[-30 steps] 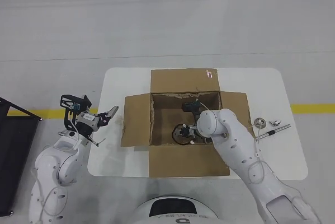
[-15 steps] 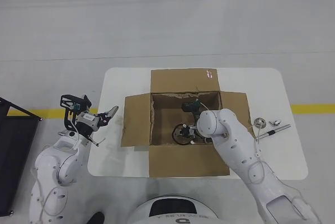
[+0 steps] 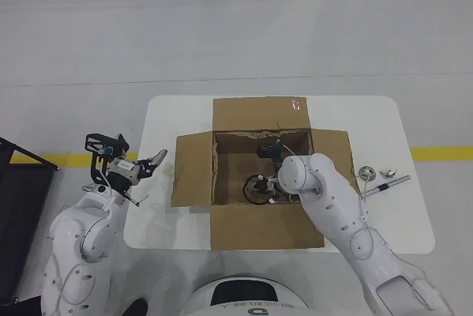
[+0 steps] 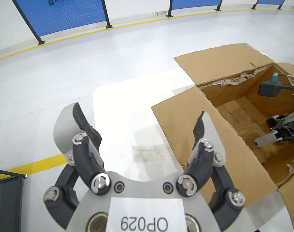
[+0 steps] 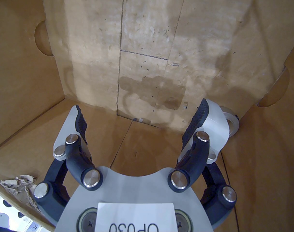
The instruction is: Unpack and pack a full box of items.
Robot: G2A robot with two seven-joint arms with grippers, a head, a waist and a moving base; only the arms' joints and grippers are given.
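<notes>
An open cardboard box (image 3: 193, 170) stands in the middle of the white table (image 3: 173, 118), all its flaps folded out. My right gripper (image 3: 258, 188) is down inside the box, open and holding nothing. In the right wrist view its fingers (image 5: 140, 106) hang just above the box floor, pointing steeply down. A roll of clear tape (image 5: 231, 124) lies in the box corner just behind one finger. My left gripper (image 3: 153, 162) is open and empty over the table's left part, apart from the box's left flap (image 4: 176, 121).
On the table right of the box lie two small metal pieces (image 3: 367, 171) (image 3: 389, 171) and a thin metal rod (image 3: 386, 186). A black rack (image 3: 7, 205) stands on the floor left of the table.
</notes>
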